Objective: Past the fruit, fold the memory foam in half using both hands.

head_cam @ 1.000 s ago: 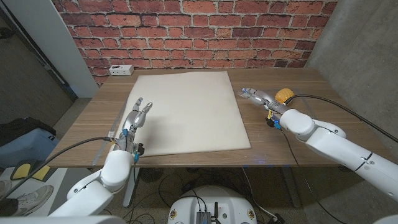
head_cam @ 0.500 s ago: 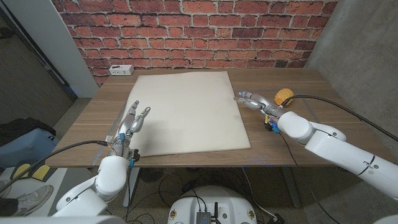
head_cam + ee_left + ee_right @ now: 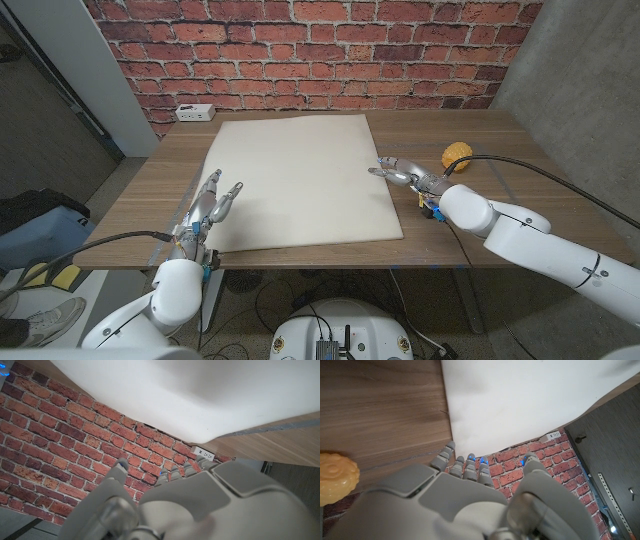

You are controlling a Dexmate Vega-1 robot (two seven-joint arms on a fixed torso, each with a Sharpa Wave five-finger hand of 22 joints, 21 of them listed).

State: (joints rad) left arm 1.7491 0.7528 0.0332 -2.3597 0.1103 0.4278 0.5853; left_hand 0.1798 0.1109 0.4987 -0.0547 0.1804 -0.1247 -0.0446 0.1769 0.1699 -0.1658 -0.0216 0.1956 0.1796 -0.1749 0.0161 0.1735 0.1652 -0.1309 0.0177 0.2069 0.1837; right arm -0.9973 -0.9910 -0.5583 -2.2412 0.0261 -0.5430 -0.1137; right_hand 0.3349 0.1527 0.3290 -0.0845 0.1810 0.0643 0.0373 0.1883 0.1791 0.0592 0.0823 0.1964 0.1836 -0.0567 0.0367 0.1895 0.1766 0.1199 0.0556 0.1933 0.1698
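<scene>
The memory foam [image 3: 300, 178] lies flat across the surface [image 3: 480, 215]. The left hand [image 3: 212, 198] reaches over its left edge, the right hand [image 3: 405, 173] at its right edge; both have spread fingers, holding nothing.

Bare table [image 3: 440, 225] lay open along the foam sheet's [image 3: 300, 170] right edge; only a yellow fruit [image 3: 456, 155] stood there. A white power strip [image 3: 195, 112] sat at the far-left corner.

Even, soft indoor light falls from above, leaving only faint shadows on the wooden table [image 3: 300, 255]. The head view is sharp and glare-free. Both wrist views blur the near hand, with brick lines bending toward the edges.
</scene>
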